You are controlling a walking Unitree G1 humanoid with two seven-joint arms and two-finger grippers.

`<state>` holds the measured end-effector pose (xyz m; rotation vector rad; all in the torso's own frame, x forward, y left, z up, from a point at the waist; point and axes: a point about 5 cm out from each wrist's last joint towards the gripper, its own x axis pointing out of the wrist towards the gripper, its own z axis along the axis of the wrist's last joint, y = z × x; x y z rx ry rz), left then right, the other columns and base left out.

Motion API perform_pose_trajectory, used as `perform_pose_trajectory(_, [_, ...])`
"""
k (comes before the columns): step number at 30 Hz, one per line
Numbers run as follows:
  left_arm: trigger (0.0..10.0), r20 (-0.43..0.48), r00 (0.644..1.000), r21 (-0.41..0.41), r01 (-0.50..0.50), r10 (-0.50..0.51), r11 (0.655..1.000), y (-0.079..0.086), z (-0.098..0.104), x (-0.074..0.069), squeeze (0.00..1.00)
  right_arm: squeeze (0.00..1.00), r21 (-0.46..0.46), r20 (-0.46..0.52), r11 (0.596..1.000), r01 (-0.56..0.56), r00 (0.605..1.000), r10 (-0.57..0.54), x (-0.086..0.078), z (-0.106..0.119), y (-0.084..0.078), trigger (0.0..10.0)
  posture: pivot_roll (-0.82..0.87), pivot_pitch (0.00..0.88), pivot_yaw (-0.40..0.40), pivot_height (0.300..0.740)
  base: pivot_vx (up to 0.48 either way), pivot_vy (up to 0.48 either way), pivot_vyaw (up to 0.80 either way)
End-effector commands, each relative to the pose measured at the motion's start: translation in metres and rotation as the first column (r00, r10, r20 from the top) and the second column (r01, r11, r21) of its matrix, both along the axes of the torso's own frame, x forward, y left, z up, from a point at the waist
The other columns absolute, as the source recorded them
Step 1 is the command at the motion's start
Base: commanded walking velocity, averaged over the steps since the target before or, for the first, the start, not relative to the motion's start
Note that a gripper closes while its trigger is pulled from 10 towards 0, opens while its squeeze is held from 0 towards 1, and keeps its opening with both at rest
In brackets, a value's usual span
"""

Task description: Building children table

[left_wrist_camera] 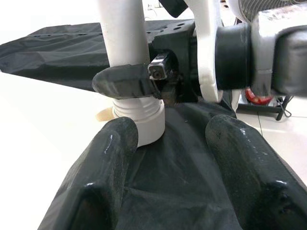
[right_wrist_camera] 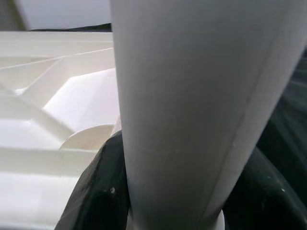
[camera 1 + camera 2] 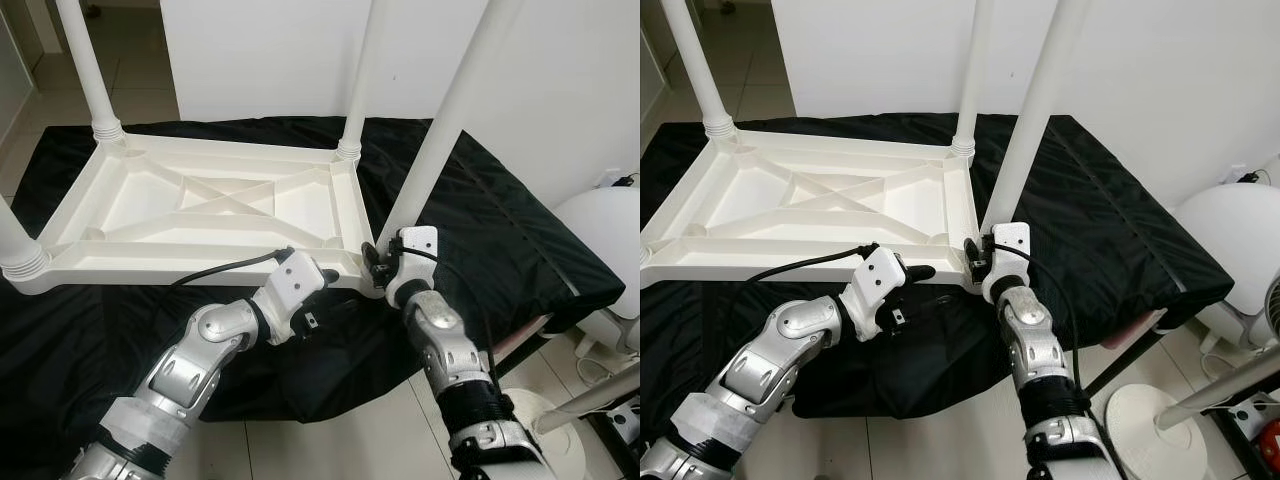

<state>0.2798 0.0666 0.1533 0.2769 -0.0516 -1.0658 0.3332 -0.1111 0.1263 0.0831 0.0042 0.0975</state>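
On the black cloth lies the inverted tabletop — rigid, light plastic. Right gripper fingers clamp the leg base — your best hold; left gripper fingers stand apart.

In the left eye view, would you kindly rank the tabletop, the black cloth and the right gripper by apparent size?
1. Black cloth
2. Tabletop
3. Right gripper, clamped on the near leg

Both silver arms reach forward, forearms converging; the right gripper has its black fingers clamped tight around a white leg; the left gripper hovers just beside it, fingers spread.
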Motion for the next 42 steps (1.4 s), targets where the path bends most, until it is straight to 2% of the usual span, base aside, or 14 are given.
perform_pose_trajectory(1, [10.0, -0.014, 0.998, 0.02, 0.065, -0.065, 0.998, -0.003, -0.002, -0.004, 0.0, 0.0, 0.014, -0.072, 1.0, 0.022, 0.997, -0.021, -0.008, -0.016, 0.003, 10.0, -0.01, 0.006, -0.061, 0.74, 0.0, 0.0, 0.0])
perform_pose_trajectory(7, [10.0, -0.014, 0.998, 0.022, 0.068, -0.068, 0.997, -0.003, -0.002, -0.003, 0.0, 0.0, 0.017, -0.036, 1.0, -0.025, 0.999, 0.026, -0.011, -0.008, 0.008, 10.0, -0.03, 0.017, -0.053, 0.74, 0.0, 0.0, 0.0])
perform_pose_trajectory(8, [10.0, -0.013, 0.998, 0.023, 0.067, -0.066, 0.998, -0.003, -0.001, -0.003, 0.0, 1.0, 0.014, -0.027, 1.0, -0.022, 0.999, 0.022, -0.011, -0.006, 0.006, 10.0, -0.03, 0.018, -0.057, 0.74, 0.0, 0.0, 0.0])
perform_pose_trajectory(13, [10.0, -0.011, 0.998, 0.021, 0.064, -0.063, 0.998, -0.004, -0.001, -0.002, 0.0, 1.0, 0.014, -0.015, 1.0, -0.024, 1.0, 0.024, -0.011, -0.004, 0.003, 10.0, -0.03, 0.019, -0.059, 0.74, 0.0, 0.0, 0.0])
perform_pose_trajectory(16, [10.0, -0.011, 0.999, 0.018, 0.05, -0.05, 0.999, -0.002, -0.002, -0.002, 0.0, 0.96, -0.051, 0.046, 0.994, -0.095, 0.994, 0.097, -0.016, 0.004, -0.02, 10.0, -0.03, 0.019, -0.067, 0.74, 0.0, 0.0, 0.0])
perform_pose_trajectory(18, [10.0, -0.011, 0.999, 0.018, 0.05, -0.05, 0.999, -0.002, -0.002, -0.002, 0.0, 0.96, -0.051, 0.046, 0.994, -0.095, 0.994, 0.097, -0.016, 0.004, -0.02, 10.0, -0.03, 0.019, -0.067, 0.74, 0.0, 0.0, 0.0])
perform_pose_trajectory(19, [10.0, -0.011, 0.999, 0.018, 0.048, -0.048, 0.999, -0.001, -0.002, -0.002, 0.0, 0.0, -0.052, 0.046, 0.992, -0.117, 0.992, 0.12, -0.018, 0.005, -0.025, 10.0, -0.03, 0.019, -0.069, 0.74, 0.0, 0.0, 0.0])
perform_pose_trajectory(26, [10.0, -0.01, 0.999, 0.015, 0.041, -0.041, 0.999, -0.001, -0.002, -0.002, 0.0, 0.0, -0.073, 0.067, 0.968, -0.238, 0.968, 0.243, -0.02, 0.01, -0.039, 10.0, -0.03, 0.018, -0.071, 0.74, 0.0, 0.0, 0.0])
perform_pose_trajectory(27, [10.0, -0.009, 0.999, 0.016, 0.04, -0.04, 0.999, -0.001, -0.002, -0.002, 0.0, 0.0, -0.118, 0.07, 0.95, -0.291, 0.951, 0.3, -0.02, 0.012, -0.042, 10.0, -0.03, 0.017, -0.071, 0.74, 0.0, 0.0, 0.0])
perform_pose_trajectory(30, [10.0, -0.008, 0.999, 0.016, 0.036, -0.036, 0.999, -0.001, -0.002, -0.001, 0.0, 0.0, -0.141, 0.066, 0.935, -0.325, 0.939, 0.337, -0.017, 0.014, -0.045, 10.0, -0.03, 0.017, -0.071, 0.74, 0.0, 0.0, 0.0])
perform_pose_trajectory(31, [10.0, -0.003, 1.0, 0.015, 0.028, -0.028, 0.999, 0.001, 0.0, 0.002, 0.0, 0.0, -0.171, 0.058, 0.914, -0.368, 0.922, 0.383, -0.013, 0.017, -0.047, 10.0, -0.03, 0.017, -0.071, 0.74, 0.0, 0.0, 0.0])
perform_pose_trajectory(34, [10.0, -0.003, 1.0, 0.015, 0.028, -0.028, 0.999, 0.001, 0.0, 0.002, 0.0, 0.0, -0.171, 0.058, 0.914, -0.368, 0.922, 0.383, -0.013, 0.017, -0.047, 10.0, -0.03, 0.017, -0.071, 0.74, 0.0, 0.0, 0.0])
perform_pose_trajectory(37, [10.0, 0.007, 1.0, 0.018, 0.017, -0.017, 1.0, 0.003, 0.002, 0.006, 0.0, 0.0, -0.236, 0.018, 0.833, -0.5, 0.855, 0.518, 0.002, 0.021, -0.041, 10.0, -0.02, 0.006, -0.07, 0.74, 0.0, 0.0, 0.0])
perform_pose_trajectory(42, [10.0, 0.011, 1.0, 0.018, 0.014, -0.014, 1.0, 0.002, 0.003, 0.006, 0.0, 0.0, -0.272, -0.033, 0.766, -0.583, 0.801, 0.598, 0.011, 0.021, -0.034, 10.0, -0.02, 0.003, -0.07, 0.74, 0.0, 0.0, 0.0])
